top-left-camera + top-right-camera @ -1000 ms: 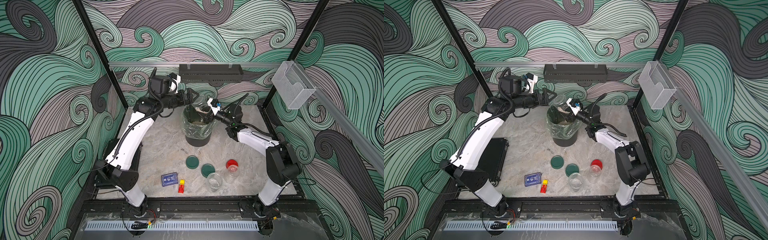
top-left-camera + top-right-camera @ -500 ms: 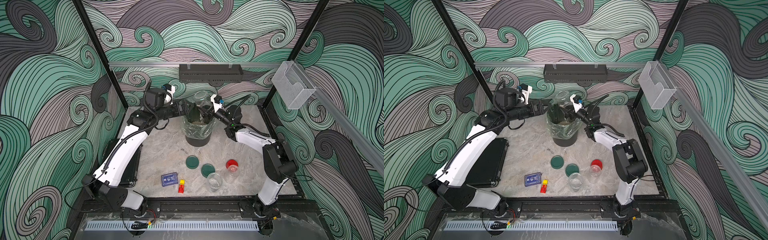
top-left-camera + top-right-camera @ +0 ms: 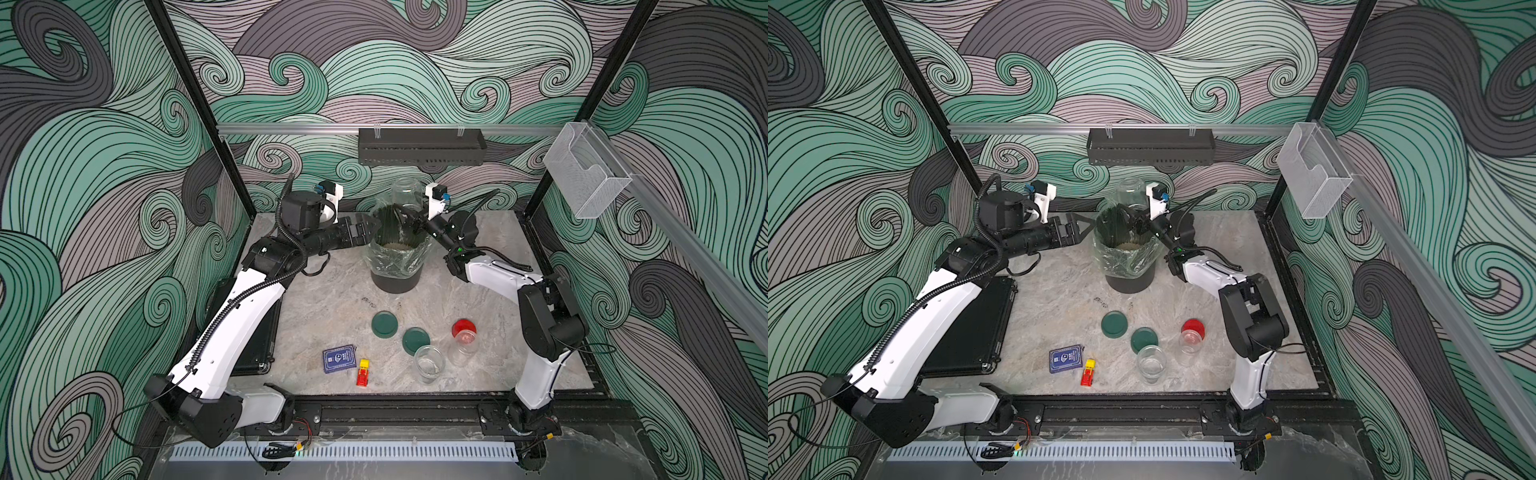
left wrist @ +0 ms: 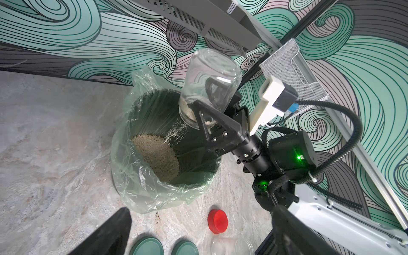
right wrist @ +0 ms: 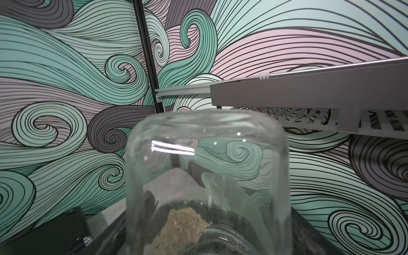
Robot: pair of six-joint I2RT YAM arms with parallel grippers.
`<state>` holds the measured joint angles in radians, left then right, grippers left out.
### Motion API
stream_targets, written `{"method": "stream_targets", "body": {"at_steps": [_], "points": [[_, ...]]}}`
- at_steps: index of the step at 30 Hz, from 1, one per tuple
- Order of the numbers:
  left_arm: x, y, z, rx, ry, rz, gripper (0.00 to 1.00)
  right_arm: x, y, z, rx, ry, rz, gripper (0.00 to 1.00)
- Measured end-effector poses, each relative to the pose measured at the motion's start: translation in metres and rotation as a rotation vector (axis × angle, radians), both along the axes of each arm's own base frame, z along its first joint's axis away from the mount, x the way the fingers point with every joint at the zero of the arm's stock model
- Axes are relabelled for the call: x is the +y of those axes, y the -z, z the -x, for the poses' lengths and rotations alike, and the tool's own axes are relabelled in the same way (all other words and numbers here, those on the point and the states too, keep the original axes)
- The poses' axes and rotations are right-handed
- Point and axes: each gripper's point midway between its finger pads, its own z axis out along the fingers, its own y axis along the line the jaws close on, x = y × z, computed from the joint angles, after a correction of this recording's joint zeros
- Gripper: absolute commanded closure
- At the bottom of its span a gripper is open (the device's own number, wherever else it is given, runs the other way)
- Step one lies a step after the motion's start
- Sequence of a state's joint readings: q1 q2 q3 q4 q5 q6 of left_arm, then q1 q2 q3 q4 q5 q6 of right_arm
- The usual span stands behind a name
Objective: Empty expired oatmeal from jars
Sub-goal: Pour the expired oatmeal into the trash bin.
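Inverted jar gripped in right claw, above bin

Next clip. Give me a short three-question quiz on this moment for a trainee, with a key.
1. True or false: the right tool holds the jar mouth-down over the bin.
2. How many green lids lie on the table? A one, B two, C four.
3. Fill in: the left tool stands ____ and empty beside the bin.
Key: 1 true; 2 B; 3 open.
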<state>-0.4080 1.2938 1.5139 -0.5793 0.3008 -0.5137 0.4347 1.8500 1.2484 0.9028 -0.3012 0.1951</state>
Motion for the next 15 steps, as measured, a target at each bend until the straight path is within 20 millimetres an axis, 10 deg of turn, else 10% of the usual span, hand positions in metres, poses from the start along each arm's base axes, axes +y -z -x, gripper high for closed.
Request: {"method": "stream_targets", "body": {"at_steps": [15], "points": [[0.003, 0.011, 0.005, 0.009, 0.005, -0.022, 0.01, -0.015, -0.022, -0.001, 0.200, 0.000, -0.302, 1.00]]}}
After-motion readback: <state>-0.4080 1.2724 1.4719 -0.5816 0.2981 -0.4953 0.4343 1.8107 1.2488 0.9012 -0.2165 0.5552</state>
